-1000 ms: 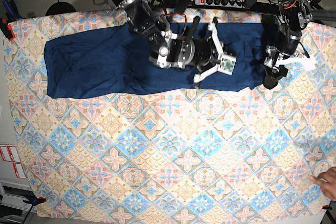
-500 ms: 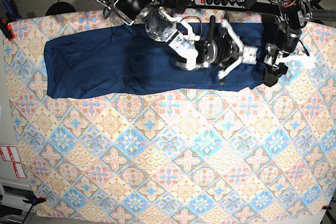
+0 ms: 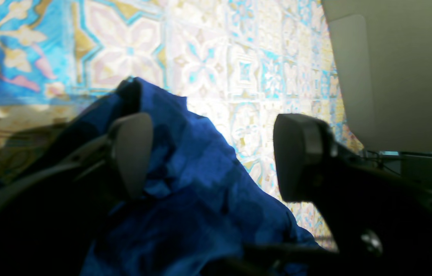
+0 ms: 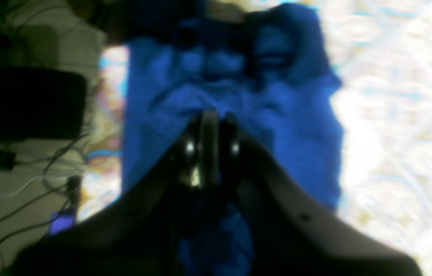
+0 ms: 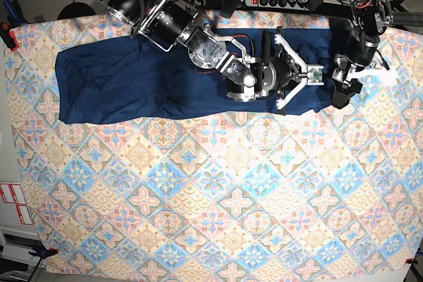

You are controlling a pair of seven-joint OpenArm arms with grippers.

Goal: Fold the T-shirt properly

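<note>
You are looking down on a pastel patterned tablecloth (image 5: 198,203), its soft diamond tiles of blue, peach and cream covering nearly the whole table. Across its far side the T-shirt (image 5: 125,84) is lying spread out as a long dark navy band of matte knit, with shallow wrinkles running through it and its right end reaching toward the left arm.

In the base view the right arm is stretching in from the upper left, black and ribbed with white brackets, and its right gripper (image 4: 210,126) is sitting over the right-hand part of the shirt. In its wrist view the two dark jaws are pressed tightly together, and blue fabric is bunching in folds just ahead of the tips; the picture is blurred, so you cannot tell whether any cloth is pinched between them.

The left gripper (image 3: 210,157) is standing wide apart at the shirt's right end, one rounded grey pad (image 3: 131,153) lying against a raised hump of blue cloth, the other dark pad (image 3: 296,157) over the tablecloth, nothing clamped.

Since the earlier frames the right arm has been swinging rightward along the shirt, while the left arm is staying put. The hand seen then at the table's near right corner has gone.
</note>
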